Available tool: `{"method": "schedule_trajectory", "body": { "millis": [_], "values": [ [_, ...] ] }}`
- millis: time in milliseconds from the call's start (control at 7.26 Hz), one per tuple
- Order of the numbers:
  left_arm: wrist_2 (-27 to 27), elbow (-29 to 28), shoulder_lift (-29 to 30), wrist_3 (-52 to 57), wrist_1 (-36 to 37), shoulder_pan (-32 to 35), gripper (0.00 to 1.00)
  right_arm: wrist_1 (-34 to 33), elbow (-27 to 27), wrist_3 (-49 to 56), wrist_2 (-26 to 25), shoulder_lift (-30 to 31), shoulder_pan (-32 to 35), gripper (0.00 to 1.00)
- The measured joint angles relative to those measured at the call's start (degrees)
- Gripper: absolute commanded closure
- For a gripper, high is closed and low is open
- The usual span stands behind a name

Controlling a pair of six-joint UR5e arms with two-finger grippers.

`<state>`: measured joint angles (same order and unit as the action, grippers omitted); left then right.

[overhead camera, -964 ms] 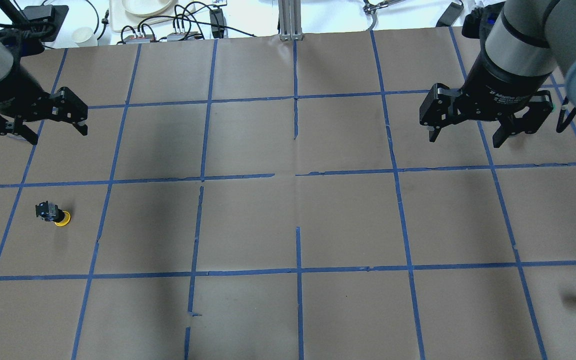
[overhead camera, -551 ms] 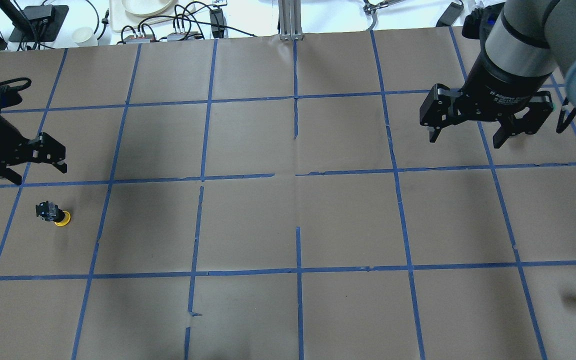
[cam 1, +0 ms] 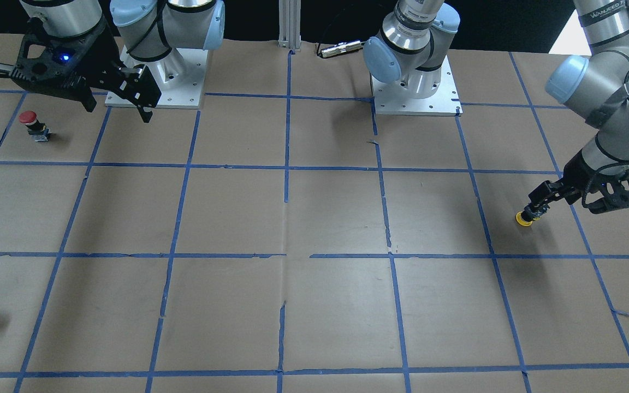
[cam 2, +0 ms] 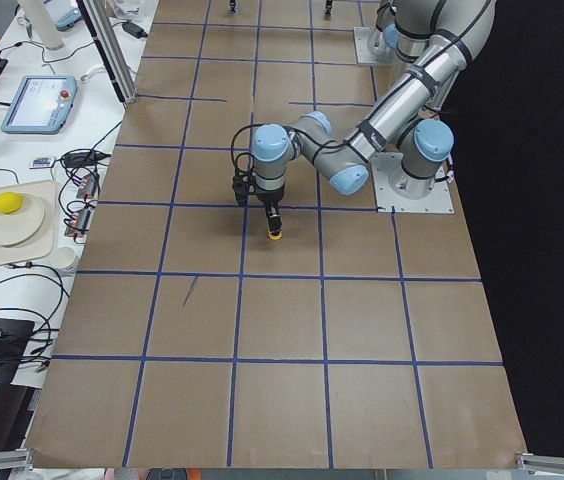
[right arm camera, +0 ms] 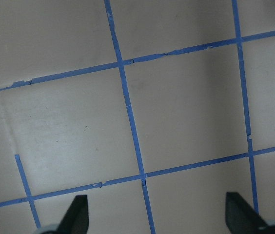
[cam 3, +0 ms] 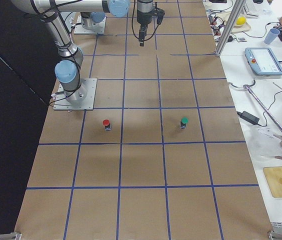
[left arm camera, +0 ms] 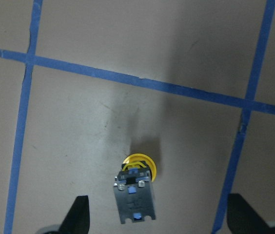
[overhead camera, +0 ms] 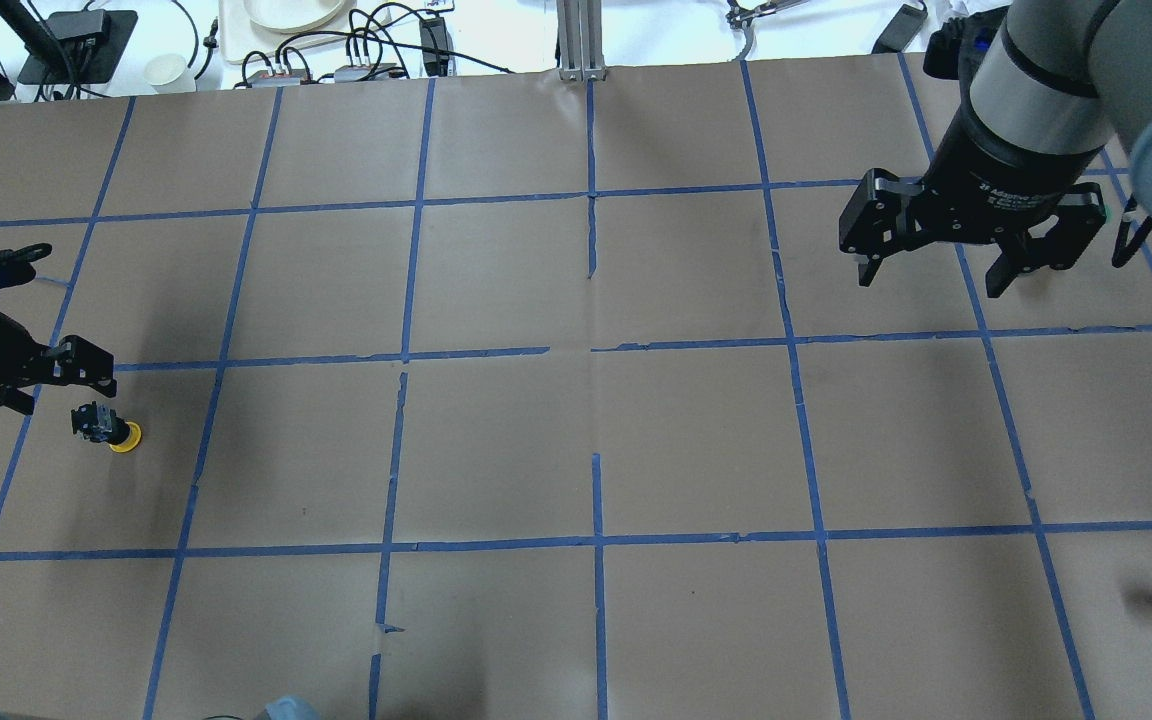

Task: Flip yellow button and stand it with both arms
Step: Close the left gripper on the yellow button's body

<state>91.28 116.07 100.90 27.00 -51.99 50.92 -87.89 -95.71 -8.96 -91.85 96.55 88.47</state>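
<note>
Left gripper (left arm camera: pixel 159 215), fingers spread wide, has dropped over the yellow button (left arm camera: pixel 135 197) near the table's left edge; an off-centre closing finger could knock it away.

We see bright, even light from overhead on the brown paper-covered table (overhead camera: pixel 496 450), crossed by soft, broad grey shadows. The white bench (overhead camera: pixel 186 40) at its far edge is washed out. The left wrist view is sharp; a faint shadow streaks from the yellow-capped black push-button (left arm camera: pixel 136 187).
</note>
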Motion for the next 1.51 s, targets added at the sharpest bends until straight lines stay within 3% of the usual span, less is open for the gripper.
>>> {"method": "schedule_trajectory", "body": {
  "millis": [413, 1101, 1377, 1514],
  "values": [
    [-0.2, 2.2, 0.9, 0.9, 0.7, -1.4, 0.11, 0.0, -0.2, 0.0, 0.1, 0.0, 0.0, 0.00],
    [-2.6, 2.0, 0.3, 0.5, 0.1, -1.0, 0.13, -0.2, -0.3, -0.1, 0.1, -0.4, 0.0, 0.00],
    [-2.8, 1.9, 0.5, 0.5, 0.4, -1.0, 0.35, -0.2, -0.3, -0.2, 0.1, -0.4, 0.0, 0.00],
    [-2.7, 1.9, 0.5, 0.6, 0.5, -1.1, 0.58, -0.2, -0.3, -0.2, 0.1, -0.4, 0.0, 0.00]
  ]
}}
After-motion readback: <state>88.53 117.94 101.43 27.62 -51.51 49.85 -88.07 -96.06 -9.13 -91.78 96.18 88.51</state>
